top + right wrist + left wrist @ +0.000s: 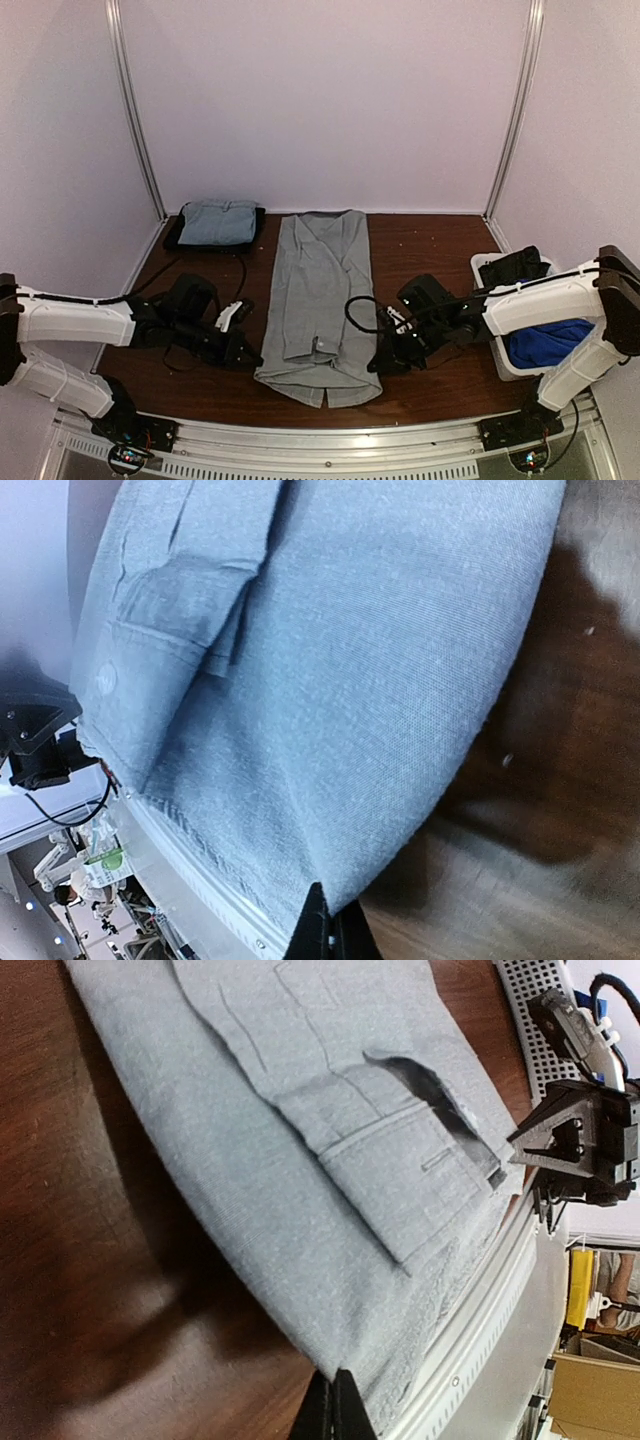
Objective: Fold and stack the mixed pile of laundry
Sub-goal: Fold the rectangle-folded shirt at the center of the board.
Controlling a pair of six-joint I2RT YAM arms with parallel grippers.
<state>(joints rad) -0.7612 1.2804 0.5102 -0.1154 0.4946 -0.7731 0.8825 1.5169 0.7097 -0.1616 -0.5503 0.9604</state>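
Left end effector (335, 1407): jaws shut flat together, nipping one hem corner of the grey shirt (318, 300); lower centre-left in the top view.

Right end effector (325, 927): shut just as tightly, with the opposite hem corner pinched at its tips; lower centre-right.

Grey shirt: one, laid lengthwise down the middle of the desk (420, 250). The hem lies toward the bottom of the frame, the body runs to the upper centre, and the sleeves are folded in on top.

Step in hand, as I judge it: folding the hem end over onto the body. To do it well:
- Raise both corners together and level.
- Keep the cloth taut between the two grips so that it does not sag or twist.
- Carry it straight up the frame and lay edge on edge.
- Check that each pinch holds every layer; from here I cannot tell.

Also present:
- Folded pale garment (217, 222) lying on a dark cloth (180, 238), upper left.
- White bin (482, 263), right edge, holding a royal-blue piece (545, 340) and a dark green-black piece (515, 268).

Writing: none legible. A small dark patch (322, 345) at a sleeve cuff is only an opening.
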